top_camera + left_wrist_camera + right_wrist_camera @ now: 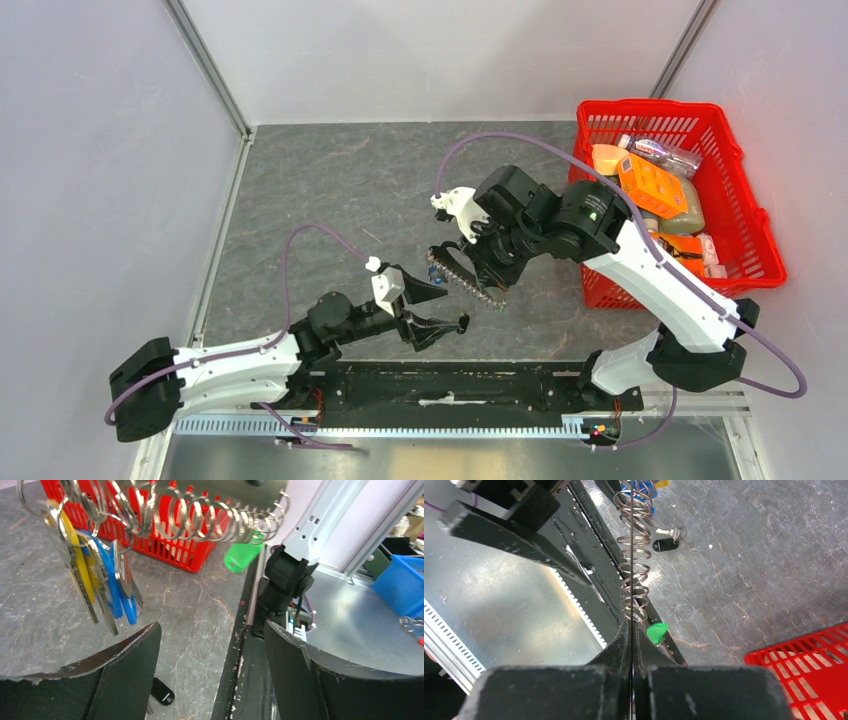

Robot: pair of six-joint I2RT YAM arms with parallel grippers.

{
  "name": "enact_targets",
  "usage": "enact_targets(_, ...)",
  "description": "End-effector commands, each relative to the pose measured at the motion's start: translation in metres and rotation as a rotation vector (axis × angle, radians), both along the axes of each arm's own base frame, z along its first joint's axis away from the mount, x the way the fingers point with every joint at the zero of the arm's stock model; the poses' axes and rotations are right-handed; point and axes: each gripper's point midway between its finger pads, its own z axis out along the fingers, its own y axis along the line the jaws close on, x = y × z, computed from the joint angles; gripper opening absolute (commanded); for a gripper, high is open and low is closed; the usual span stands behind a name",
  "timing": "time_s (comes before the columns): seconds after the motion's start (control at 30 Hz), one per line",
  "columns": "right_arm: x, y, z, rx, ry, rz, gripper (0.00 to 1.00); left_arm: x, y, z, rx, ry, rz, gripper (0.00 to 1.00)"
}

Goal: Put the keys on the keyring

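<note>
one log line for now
right gripper shut on keyring | left gripper open | blue, yellow keys on it | black key on table

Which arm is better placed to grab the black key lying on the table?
Left. The left gripper, open, is free to grab the black key; the right gripper is shut on the keyring, holding it up.

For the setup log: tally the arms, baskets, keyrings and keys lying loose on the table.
Arms: 2, left arm and right arm
Red basket: 1
Keyring: 1
Loose key, black cap: 1
Total: 5
</note>
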Motion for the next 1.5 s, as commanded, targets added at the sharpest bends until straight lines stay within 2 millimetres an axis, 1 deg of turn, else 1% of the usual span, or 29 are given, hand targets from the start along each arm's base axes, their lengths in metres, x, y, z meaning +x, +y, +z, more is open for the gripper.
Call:
enact_targets(0.0,-0.008,0.003,0.029,0.108,-0.039,0.011,0.00,0.016,-0.007,0.041,-0.097,-0.109,0.069,0.81)
enact_targets(0.1,-0.012,0.001,0.028,0.100,-0.029,0.017,0.00,0.026,-0.006,0.048,-0.122,-0.115,0.119,0.81)
enact_targets(0.27,-0.014,0.000,0.028,0.097,-0.025,0.022,0.00,0.028,-0.005,0.065,-0.186,-0.114,0.136,0.81)
enact_targets(0.47,-0.018,0.002,0.028,0.104,-0.004,0.033,0.00,0.036,-0.006,0.067,-0.189,-0.127,0.170,0.81)
enact_targets(0.63,-0.029,0.003,0.033,0.136,0.030,0.059,0.00,0.044,-0.003,0.066,-0.185,-0.146,0.219,0.81)
enact_targets(0.73,-0.038,0.003,0.036,0.156,0.064,0.078,0.00,0.045,-0.003,0.068,-0.191,-0.159,0.223,0.81)
enact_targets(0.8,-0.043,0.000,0.034,0.151,0.090,0.085,0.00,0.044,-0.001,0.071,-0.199,-0.167,0.224,0.81)
enact_targets(0.93,-0.050,-0.005,0.033,0.150,0.113,0.074,0.00,0.041,0.005,0.073,-0.209,-0.181,0.227,0.81)
enact_targets(1.2,-0.054,-0.009,0.037,0.162,0.126,0.055,0.00,0.037,0.016,0.076,-0.217,-0.204,0.233,0.81)
enact_targets(1.47,-0.054,-0.009,0.038,0.166,0.130,0.042,0.00,0.036,0.017,0.076,-0.219,-0.202,0.233,0.81)
